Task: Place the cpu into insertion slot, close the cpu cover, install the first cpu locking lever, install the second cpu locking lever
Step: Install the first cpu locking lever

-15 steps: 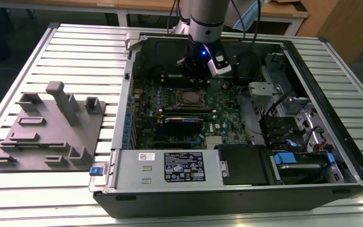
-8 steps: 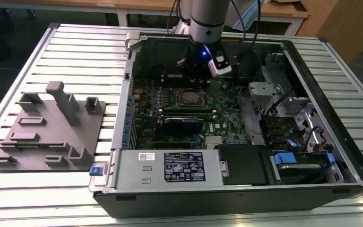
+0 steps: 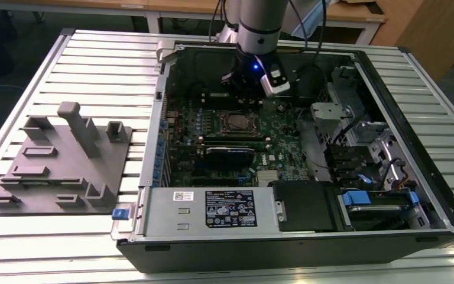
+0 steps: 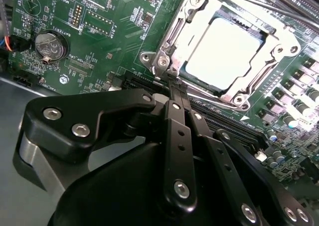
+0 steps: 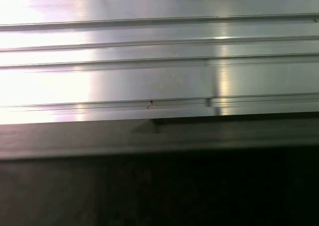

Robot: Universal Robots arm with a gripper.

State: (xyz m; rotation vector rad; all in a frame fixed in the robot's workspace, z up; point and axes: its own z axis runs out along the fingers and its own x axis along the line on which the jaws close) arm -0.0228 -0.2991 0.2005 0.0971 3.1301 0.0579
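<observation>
The cpu (image 4: pixel 224 54) lies flat in the insertion slot (image 3: pixel 224 123), its pale metal top showing through the square cut-out of the cpu cover (image 4: pixel 271 71), which is down over it. From the jaws, the chip sits just ahead of the tips and slightly off to one side of their line, so they aim at a corner of the cover rather than at the chip's middle. The chip is square and has no long axis of its own; the socket edge nearest the jaws runs slantwise across the way they point. A thin wire lever (image 4: pixel 212 97) follows that near edge, and whether it is hooked home cannot be told. The jaws are clenched, tip against tip, with nothing seen between them, and the joined tips touch or all but touch the metalwork at the cover's near corner. Behind and beside the jaws lies the green board (image 4: pixel 109 36) with a coin battery (image 4: pixel 48 45). In the exterior view the arm (image 3: pixel 257 23) reaches down into the open computer case (image 3: pixel 416 231), which rests on the slatted tabletop (image 3: pixel 93 59) with a grey fixture (image 3: pixel 61 160) well away from the jaws
</observation>
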